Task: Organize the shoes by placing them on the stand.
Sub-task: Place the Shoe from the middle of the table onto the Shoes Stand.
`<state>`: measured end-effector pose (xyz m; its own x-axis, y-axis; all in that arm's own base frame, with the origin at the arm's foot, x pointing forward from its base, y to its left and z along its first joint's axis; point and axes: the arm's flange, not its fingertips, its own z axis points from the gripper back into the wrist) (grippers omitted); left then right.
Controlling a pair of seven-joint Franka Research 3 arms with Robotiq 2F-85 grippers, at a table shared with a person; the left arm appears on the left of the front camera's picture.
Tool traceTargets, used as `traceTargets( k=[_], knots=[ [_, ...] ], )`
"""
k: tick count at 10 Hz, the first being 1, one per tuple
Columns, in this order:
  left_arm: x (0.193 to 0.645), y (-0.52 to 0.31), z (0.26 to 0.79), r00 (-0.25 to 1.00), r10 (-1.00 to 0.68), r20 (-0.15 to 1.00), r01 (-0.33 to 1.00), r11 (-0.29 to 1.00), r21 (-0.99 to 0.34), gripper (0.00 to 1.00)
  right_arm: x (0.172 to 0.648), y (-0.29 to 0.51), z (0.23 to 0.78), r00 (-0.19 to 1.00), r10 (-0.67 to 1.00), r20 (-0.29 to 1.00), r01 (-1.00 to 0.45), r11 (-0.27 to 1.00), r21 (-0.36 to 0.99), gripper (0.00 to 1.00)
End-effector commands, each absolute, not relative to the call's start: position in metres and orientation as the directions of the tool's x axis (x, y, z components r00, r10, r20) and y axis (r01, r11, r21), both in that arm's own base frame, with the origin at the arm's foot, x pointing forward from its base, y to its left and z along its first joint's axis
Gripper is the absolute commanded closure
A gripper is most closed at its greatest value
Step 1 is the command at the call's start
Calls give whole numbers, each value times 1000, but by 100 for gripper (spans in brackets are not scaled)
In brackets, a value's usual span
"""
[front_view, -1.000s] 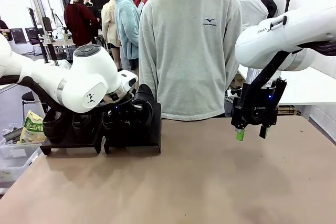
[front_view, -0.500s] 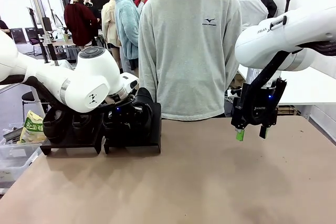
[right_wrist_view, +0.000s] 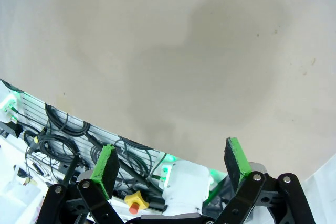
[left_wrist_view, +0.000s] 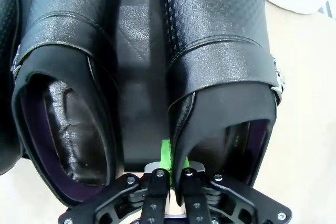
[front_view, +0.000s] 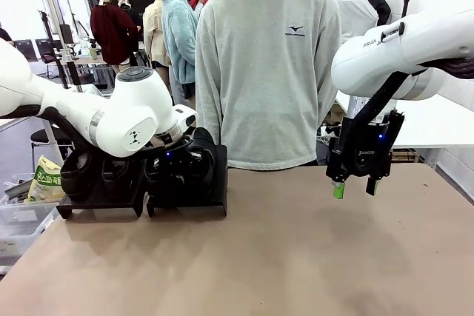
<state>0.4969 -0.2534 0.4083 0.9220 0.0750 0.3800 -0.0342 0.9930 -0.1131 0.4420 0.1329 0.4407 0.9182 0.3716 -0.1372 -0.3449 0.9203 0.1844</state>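
Note:
In the left wrist view my left gripper (left_wrist_view: 170, 174) is shut on the heel collar of a black shoe (left_wrist_view: 220, 51), which lies toe-away on the black stand (left_wrist_view: 139, 77). A second black shoe (left_wrist_view: 63, 56) lies beside it on the same stand. From the front, that held shoe (front_view: 204, 155) sits on the right-hand stand (front_view: 185, 203), with my left gripper (front_view: 185, 157) mostly hidden among the shoes. Two more shoes (front_view: 78, 174) rest on a second stand (front_view: 100, 199) to the left. My right gripper (front_view: 354, 186) hangs open above the table, holding nothing, its green pads (right_wrist_view: 107, 163) wide apart.
A person in a grey sweatshirt (front_view: 270, 64) stands at the far edge, right behind the stands. A clear bin with a yellow packet (front_view: 44, 181) sits off the table's left edge. The brown tabletop (front_view: 296, 257) is bare in the middle and front.
My left arm has shifted slightly right and down, lowering the held shoe against the stand. The right arm has not moved.

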Motion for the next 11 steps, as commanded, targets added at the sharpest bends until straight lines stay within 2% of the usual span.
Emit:
traceTargets(
  k=[1,5,11],
  knots=[
    [504,-262,413,912,104,398,-72,993,-94,77,442,135,442,923,360,-138,-332,924,190,0],
    [499,-262,428,900,90,426,-49,993,-106,0,442,135,442,923,360,-138,-332,924,190,0],
    [489,-261,447,881,86,465,-32,992,-122,0,442,135,442,923,360,-138,-332,924,190,0]
  ],
)
